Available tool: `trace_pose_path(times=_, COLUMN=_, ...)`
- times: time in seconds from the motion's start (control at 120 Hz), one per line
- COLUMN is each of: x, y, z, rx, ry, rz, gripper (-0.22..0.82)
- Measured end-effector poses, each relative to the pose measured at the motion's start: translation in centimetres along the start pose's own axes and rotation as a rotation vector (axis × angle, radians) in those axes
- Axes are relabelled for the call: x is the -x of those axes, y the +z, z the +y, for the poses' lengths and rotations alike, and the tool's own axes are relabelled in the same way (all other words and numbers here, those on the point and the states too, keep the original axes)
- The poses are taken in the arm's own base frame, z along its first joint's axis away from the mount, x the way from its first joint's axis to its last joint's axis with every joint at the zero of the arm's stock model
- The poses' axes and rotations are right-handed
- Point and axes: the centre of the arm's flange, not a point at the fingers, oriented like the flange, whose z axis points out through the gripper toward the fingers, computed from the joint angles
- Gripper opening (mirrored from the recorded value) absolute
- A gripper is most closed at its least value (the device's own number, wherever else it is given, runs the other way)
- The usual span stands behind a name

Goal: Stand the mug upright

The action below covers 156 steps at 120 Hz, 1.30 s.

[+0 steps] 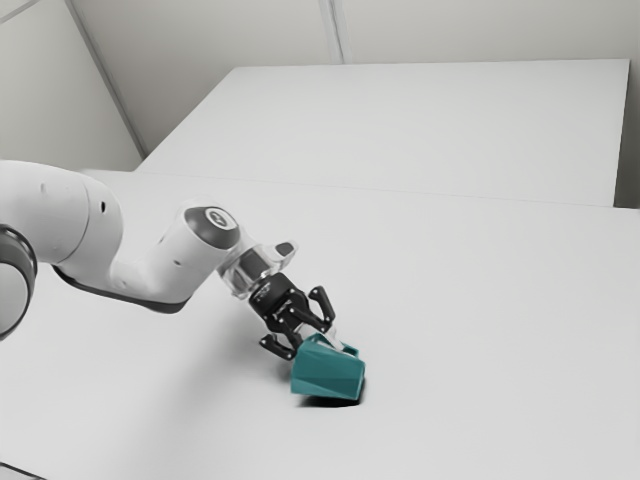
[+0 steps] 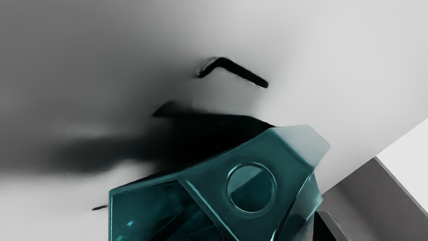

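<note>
jaws (image 1: 311,339) reach down at a slant to the upper side of the mug (image 1: 328,370), near enough to overlap it in the exterior view; whether they are clamped on it or stand apart i cannot tell. the teal mug sits just past them, low over the white counter (image 1: 480,300), with a black shadow (image 1: 330,403) right along its lower edge. that edge is not level, which makes me think the jaws may be what props or carries the mug askew, though it could also be resting on one edge by its own weight. the slanted approach makes sense to me: it would let the hand come at the body from above and one side, and leave room to turn it.

as for where it points, the body leans a little, its upper and lower edges both dropping toward the exterior view's right. the long axis looks nearer flat than upright there, but the squat, faceted shape makes that a loose judgement. in the wrist view a round mark (image 2: 251,188) shows on one face, with a darker hollow beside it; i can't settle from that which way the mouth opens. as it lies now, the mug is tilted, so i wouldn't call it set squarely upright.
</note>
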Motion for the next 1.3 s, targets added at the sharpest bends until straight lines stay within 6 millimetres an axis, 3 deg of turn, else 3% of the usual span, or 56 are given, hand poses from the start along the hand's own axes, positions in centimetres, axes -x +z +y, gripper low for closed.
trace_pose_path(times=0.275, x=1.4, y=0.1, z=3.3, rx=-0.015, ry=0.068, rz=0.028, gripper=-0.11)
trace_pose_path(times=0.608, x=3.2, y=0.5, z=5.4, rx=-0.057, ry=0.121, rz=0.063, gripper=-0.17)
trace_pose_path(times=0.875, x=6.6, y=-3.1, z=7.7, rx=-0.278, ry=0.274, rz=0.251, gripper=-0.18)
trace_pose_path(times=1.117, x=6.7, y=-6.9, z=8.4, rx=-0.530, ry=0.358, rz=0.426, gripper=-0.18)
trace_pose_path(times=1.3, x=5.8, y=-9.8, z=7.8, rx=-0.695, ry=0.377, rz=0.525, gripper=-0.18)
